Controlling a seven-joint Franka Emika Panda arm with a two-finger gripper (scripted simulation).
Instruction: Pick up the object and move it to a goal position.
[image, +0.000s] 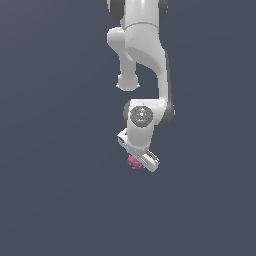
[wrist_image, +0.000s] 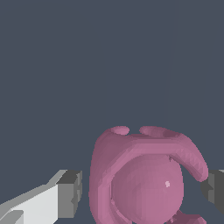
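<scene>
The object (wrist_image: 144, 179) is a magenta-pink lumpy, rounded item with knobbly rims. In the wrist view it sits between my two grey finger pads (wrist_image: 70, 194). A narrow gap shows between that pad and the object, and the other pad is at the object's far edge. My gripper (wrist_image: 142, 192) is open around it. In the exterior view the object (image: 133, 162) peeks out just below the white hand, with the gripper (image: 138, 161) over it and the fingertips mostly hidden by the hand.
A plain dark grey-blue surface (image: 60, 200) surrounds the arm. No other objects or marker show in either view.
</scene>
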